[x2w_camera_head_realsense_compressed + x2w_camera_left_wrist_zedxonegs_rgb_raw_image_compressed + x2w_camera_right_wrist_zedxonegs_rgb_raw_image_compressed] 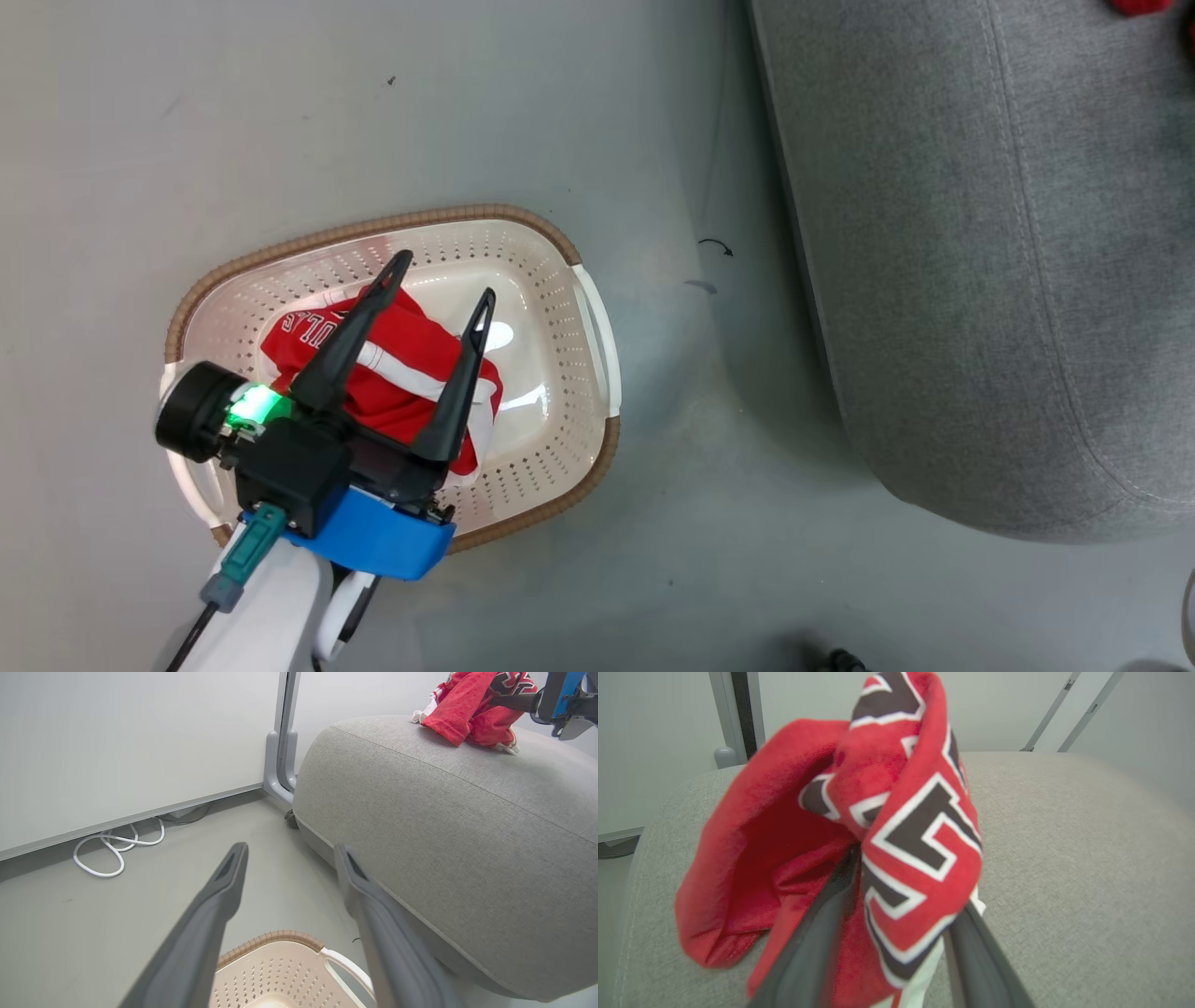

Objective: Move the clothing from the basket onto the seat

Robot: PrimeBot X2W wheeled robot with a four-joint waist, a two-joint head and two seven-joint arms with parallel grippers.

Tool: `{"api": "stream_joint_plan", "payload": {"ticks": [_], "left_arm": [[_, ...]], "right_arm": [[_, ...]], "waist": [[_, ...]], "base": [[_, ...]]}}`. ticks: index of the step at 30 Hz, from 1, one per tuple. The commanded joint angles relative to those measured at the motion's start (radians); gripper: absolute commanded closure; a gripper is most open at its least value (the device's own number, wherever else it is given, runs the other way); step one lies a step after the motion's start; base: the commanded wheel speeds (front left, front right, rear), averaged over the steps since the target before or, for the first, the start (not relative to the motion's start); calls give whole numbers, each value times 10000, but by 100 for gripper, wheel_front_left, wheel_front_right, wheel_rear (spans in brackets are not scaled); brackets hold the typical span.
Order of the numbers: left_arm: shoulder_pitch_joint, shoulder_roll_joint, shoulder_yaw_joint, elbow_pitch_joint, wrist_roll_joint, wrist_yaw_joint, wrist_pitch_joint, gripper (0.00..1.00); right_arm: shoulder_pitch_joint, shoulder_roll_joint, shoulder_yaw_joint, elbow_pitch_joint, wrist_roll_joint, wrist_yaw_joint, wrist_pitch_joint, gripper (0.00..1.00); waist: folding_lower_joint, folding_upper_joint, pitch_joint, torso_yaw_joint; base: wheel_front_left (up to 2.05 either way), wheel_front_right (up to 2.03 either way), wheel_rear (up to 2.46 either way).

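Observation:
A red garment (411, 369) with a white band lies crumpled in the cream basket (373, 224) on the floor. My left gripper (445, 274) hovers over it, open and holding nothing; in the left wrist view its fingers (224, 891) point past the basket rim (271, 938) toward the grey seat (467, 835). On top of the seat rests the other red garment (467, 714), the one with black-and-white lettering (920, 826). It hangs between the parted fingers of my right gripper (906, 882), over the seat cushion (1064, 835). A red scrap (1139, 6) shows at the seat's (980, 280) top edge.
The basket stands on grey floor, left of the seat with a gap of bare floor between them. A white cable (112, 849) lies coiled along the wall. A grey metal post (280, 742) stands behind the seat's corner.

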Motion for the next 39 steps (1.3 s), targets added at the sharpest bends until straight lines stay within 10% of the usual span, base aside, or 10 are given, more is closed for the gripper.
{"api": "stream_joint_plan", "payload": {"ticks": [1, 19, 39], "left_arm": [[-74, -44, -64, 58, -41, 21, -40, 0], [250, -661, 52, 836, -330, -103, -49, 0], [2167, -1769, 1998, 2088, -567, -13, -49, 0]], "right_arm": [[39, -105, -58, 127, -71, 1, -119, 0], [1413, 362, 406, 764, -190, 1, -925, 0], [7287, 1914, 4030, -3905, 1526, 3, -942, 0]], "waist": [[-2, 0, -61, -1], [-2, 0, -2604, -92], [-2, 0, -5965, 298]], "base": [[0, 0, 0], [0, 0, 0], [0, 0, 0]]}}
